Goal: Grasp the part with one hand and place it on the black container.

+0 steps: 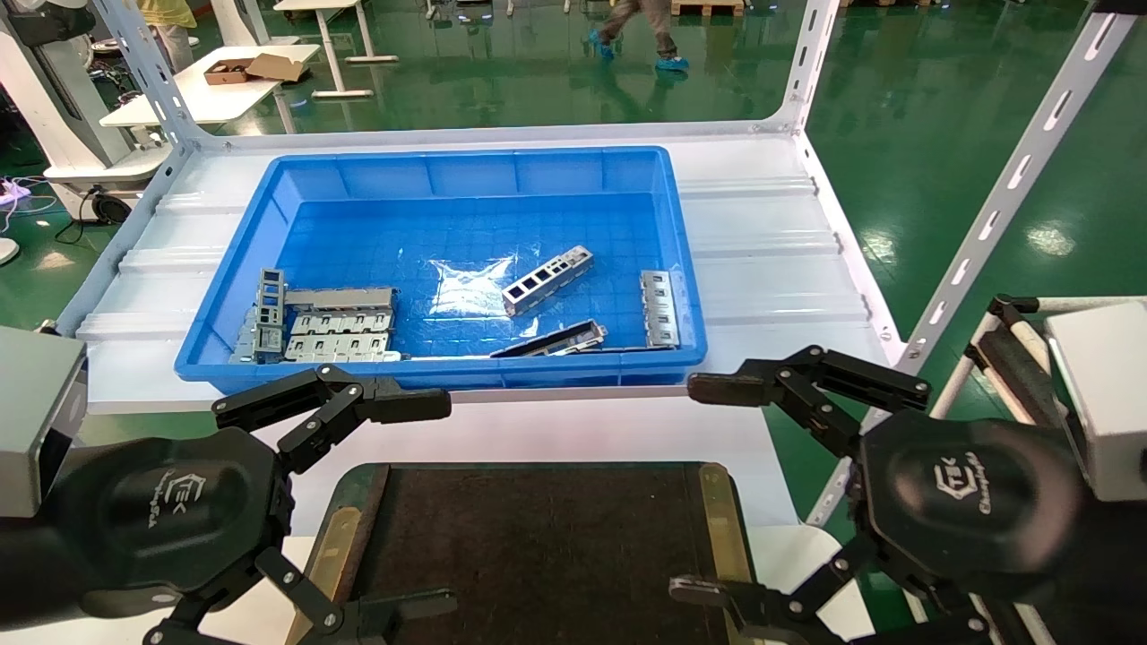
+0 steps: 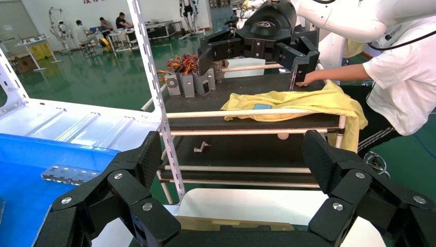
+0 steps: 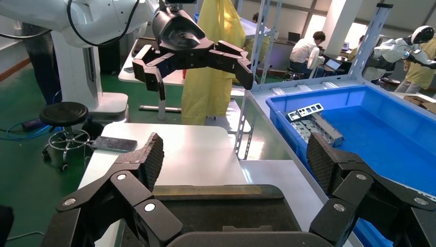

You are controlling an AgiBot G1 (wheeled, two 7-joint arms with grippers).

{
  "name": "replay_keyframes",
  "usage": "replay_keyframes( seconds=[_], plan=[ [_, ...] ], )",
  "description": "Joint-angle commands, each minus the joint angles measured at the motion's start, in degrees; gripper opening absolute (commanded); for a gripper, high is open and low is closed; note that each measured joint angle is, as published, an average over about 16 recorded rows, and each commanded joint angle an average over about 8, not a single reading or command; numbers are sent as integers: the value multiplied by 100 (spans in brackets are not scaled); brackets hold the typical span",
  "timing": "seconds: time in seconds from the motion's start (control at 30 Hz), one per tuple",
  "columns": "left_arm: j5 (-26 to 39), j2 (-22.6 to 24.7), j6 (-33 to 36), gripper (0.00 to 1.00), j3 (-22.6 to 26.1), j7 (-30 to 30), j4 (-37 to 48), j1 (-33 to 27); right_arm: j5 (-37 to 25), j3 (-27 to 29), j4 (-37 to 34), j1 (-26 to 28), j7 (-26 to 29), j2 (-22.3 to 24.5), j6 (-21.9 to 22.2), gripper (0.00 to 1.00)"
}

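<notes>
A white table (image 1: 771, 242) on green floor carries the blue bin (image 1: 448, 179); below it, the black container (image 1: 538, 537) sits between the left gripper (image 1: 430, 502) and right gripper (image 1: 690, 488), both spread apart.

Silvery part (image 1: 547, 279); blue bin (image 1: 269, 193); black container (image 1: 538, 546).

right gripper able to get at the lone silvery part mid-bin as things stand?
Probably yes. The right gripper is open and empty beside the black container; the part lies apart from the others on the blue bin floor, nothing over it. It must clear the bin's near wall first.
</notes>
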Motion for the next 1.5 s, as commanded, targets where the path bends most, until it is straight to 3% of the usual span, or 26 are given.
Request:
replay_keyframes(
  seconds=[0.03, 1.07, 1.5],
  plan=[
    [0, 0, 0, 100, 0, 0, 0, 0, 0, 0, 0, 0, 0, 0, 0, 100],
    [25, 19, -30, 100, 5, 7, 2, -21, 0, 0, -1, 0, -1, 0, -1, 100],
    [778, 240, -643, 100, 256, -307, 65, -532, 1, -3, -4, 3, -3, 0, -2, 100]
  ],
)
